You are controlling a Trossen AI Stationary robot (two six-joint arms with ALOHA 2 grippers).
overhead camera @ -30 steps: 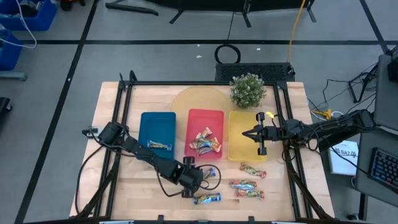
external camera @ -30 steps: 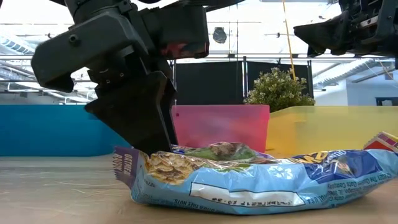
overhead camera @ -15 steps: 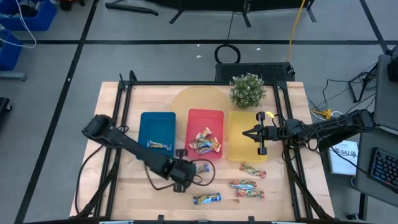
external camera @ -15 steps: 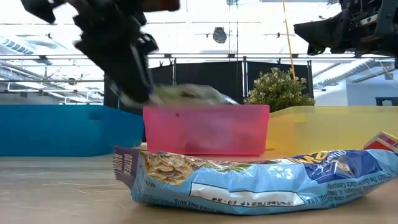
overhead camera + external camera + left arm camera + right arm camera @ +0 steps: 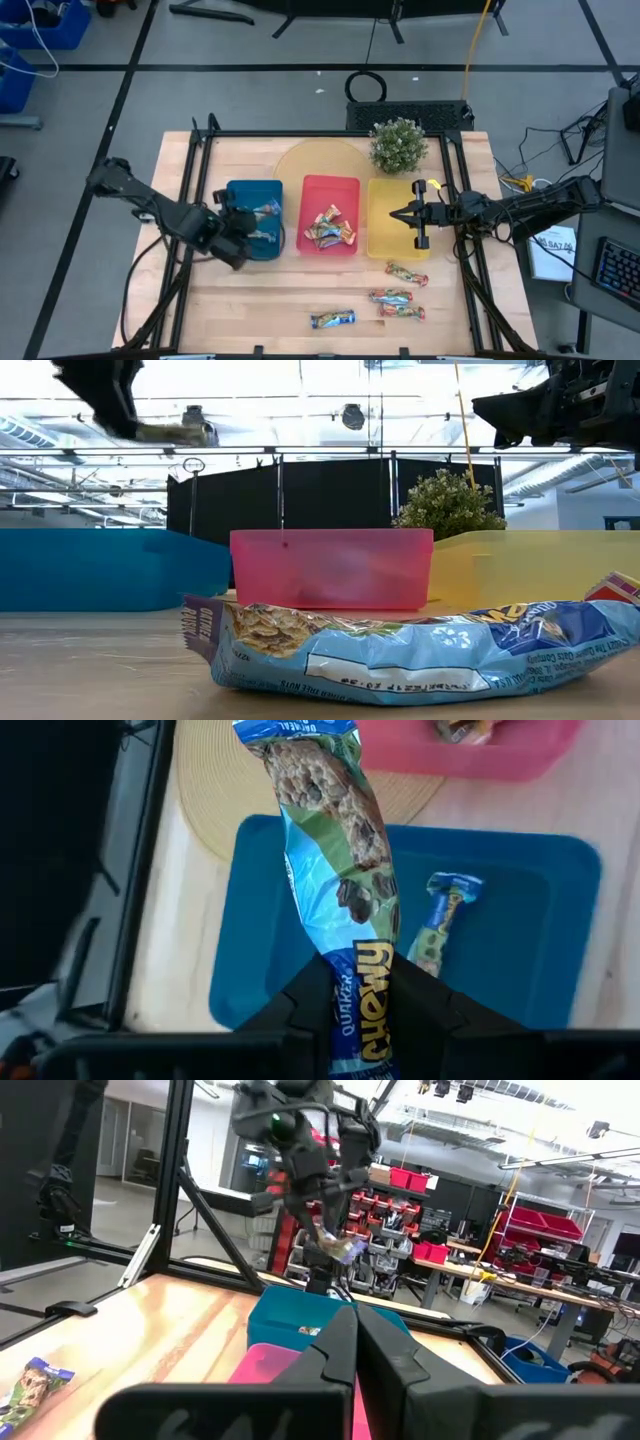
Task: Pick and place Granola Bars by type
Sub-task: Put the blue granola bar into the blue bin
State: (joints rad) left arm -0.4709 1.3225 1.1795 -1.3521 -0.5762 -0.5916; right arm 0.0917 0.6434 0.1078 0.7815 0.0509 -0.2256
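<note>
- Blue tray [image 5: 252, 205]: your left gripper [image 5: 243, 222] hangs over it, fingers clamped on one blue granola bar [image 5: 345, 885]. The wrist view shows the wrapper pinched at one end, the rest reaching out past the fingers above the tray floor.
- Blue with yellow wrapper, second bar [image 5: 258, 235]: lies flat inside the blue tray, near its front edge; the left wrist view shows it [image 5: 440, 920] just beside the held bar, apart from it.
- Red tray [image 5: 330, 192]: sits between the blue tray and the yellow tray [image 5: 385, 205]; you have a small heap of gold bars [image 5: 330, 228] in its front half.
- Red-green wrappers, three bars [image 5: 398, 292]: loose on the desk [image 5: 470, 170] in front of the yellow tray, near one another.
- Blue wrapper, one more bar [image 5: 333, 319]: loose on the desk near its front edge, in front of the red tray; it fills the foreground of the low view [image 5: 400, 650].
- Right gripper [image 5: 395, 214]: waits over the yellow tray, fingers closed together and holding nothing.
- Green potted plant [image 5: 398, 145]: stands behind the yellow tray, beside a round woven mat [image 5: 310, 160] that the trays partly cover.
</note>
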